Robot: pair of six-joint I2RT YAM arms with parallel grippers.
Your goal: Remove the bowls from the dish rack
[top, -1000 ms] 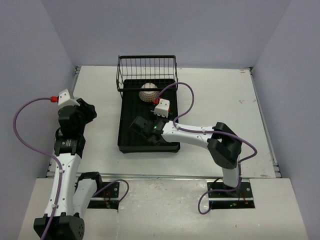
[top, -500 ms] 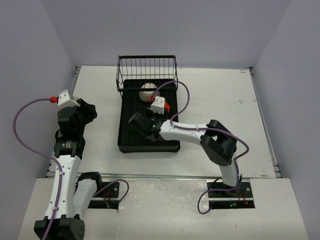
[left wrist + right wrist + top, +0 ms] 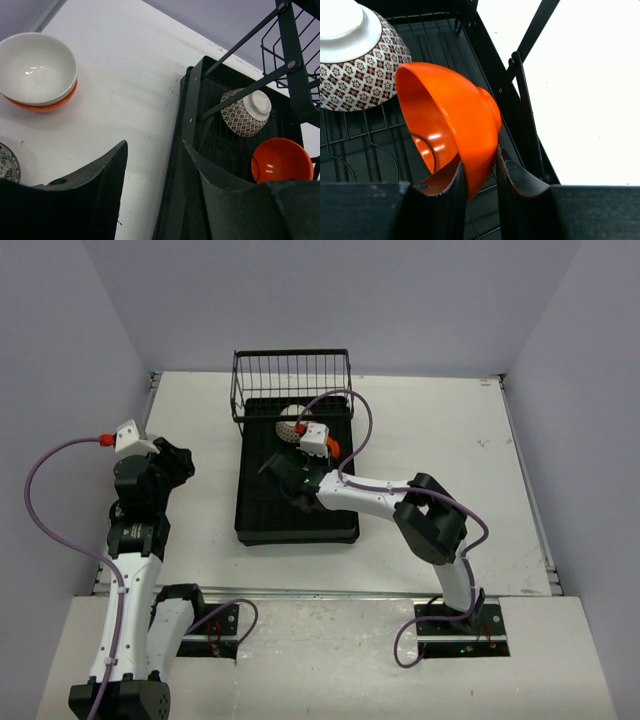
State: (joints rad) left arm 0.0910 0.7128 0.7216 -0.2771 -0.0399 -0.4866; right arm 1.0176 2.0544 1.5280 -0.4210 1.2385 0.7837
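The dish rack [image 3: 262,520] is a black tray with a wire basket [image 3: 292,375] at its far end. On its side in the rack lies an orange bowl [image 3: 465,120], and my right gripper [image 3: 479,167] is shut on its rim, one finger inside and one outside. A brown-and-white patterned bowl [image 3: 360,65] rests upside down just behind it. From above, the right gripper [image 3: 328,452] reaches over the rack's far half by the orange bowl [image 3: 333,446]. My left gripper [image 3: 152,165] hangs open above the table at the rack's left rim [image 3: 187,115], holding nothing.
A white bowl nested in an orange one [image 3: 35,70] stands on the table left of the rack. A patterned dish [image 3: 6,162] shows at the left wrist view's edge. The rack's slanted wire struts [image 3: 532,35] rise close to the held bowl.
My right gripper slid further toward the back of the rack and closed on the orange bowl's rim. The left arm stayed almost still.
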